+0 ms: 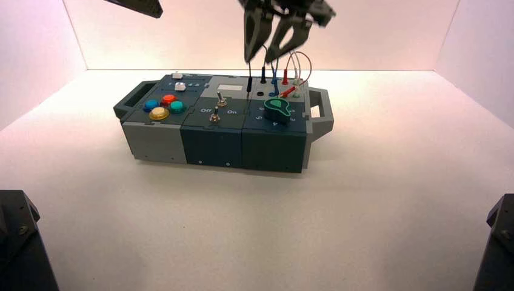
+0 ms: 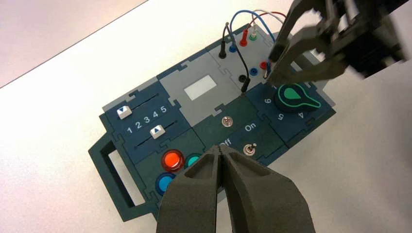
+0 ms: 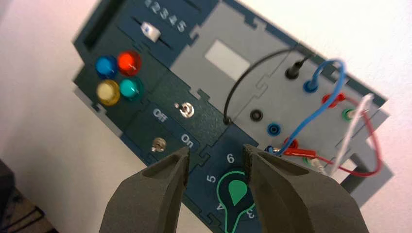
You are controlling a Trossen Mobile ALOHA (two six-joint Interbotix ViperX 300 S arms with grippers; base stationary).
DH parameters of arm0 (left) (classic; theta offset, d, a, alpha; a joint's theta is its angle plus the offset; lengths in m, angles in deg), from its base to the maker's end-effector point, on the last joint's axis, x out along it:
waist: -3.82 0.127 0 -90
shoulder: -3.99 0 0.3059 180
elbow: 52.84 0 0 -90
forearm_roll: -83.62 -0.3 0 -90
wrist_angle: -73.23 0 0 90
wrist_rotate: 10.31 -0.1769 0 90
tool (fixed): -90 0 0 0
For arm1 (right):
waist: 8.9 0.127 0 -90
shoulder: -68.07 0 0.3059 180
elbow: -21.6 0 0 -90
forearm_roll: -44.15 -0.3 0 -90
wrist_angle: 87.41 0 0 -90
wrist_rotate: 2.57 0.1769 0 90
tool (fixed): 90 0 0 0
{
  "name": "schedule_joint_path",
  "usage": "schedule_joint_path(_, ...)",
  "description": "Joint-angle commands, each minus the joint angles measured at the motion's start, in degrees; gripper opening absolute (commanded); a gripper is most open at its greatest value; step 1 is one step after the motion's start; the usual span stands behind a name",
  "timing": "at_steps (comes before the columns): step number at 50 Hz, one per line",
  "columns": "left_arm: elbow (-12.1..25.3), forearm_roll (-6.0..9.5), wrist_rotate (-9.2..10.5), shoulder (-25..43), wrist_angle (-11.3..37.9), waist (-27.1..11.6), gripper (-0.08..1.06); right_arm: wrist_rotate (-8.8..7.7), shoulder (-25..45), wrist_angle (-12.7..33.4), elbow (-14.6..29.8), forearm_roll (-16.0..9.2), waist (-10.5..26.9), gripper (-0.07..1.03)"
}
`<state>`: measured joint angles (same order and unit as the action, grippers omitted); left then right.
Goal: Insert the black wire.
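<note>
Right wrist view shows the right gripper spread apart above the knob, while the black wire at centre dangles unplugged, so grabbing could snag neighbouring blue wire.

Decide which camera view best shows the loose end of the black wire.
The left wrist view: the black wire runs from its plugged end to a loose plug lying beside an empty black socket. The right wrist view shows this too, partly foreshortened. The high view shows the plugs smaller.
</note>
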<state>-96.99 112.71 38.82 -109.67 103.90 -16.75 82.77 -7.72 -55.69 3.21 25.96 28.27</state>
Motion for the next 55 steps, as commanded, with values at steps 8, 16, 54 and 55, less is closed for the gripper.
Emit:
schedule_joint_path(8,0.62,0.0,-0.26,-0.18,-0.53,-0.18,-0.03,-0.44,1.49,-2.37,1.41,-0.18,0.26,0.57)
schedule_joint_path(16,0.62,0.0,-0.26,-0.18,-0.62,-0.18,-0.03,-0.53,2.55,-2.9,1.85,-0.18,0.26,0.54)
schedule_joint_path(54,0.44,0.0,-0.26,-0.18,-0.62,-0.18,-0.03,-0.79,5.36,-3.16,4.22,0.26,0.26,0.38)
schedule_joint_path(55,0.44,0.0,-0.35,-0.18,-0.62,-0.18,-0.03,-0.7,5.54,-3.16,4.22,0.26,0.26,0.37)
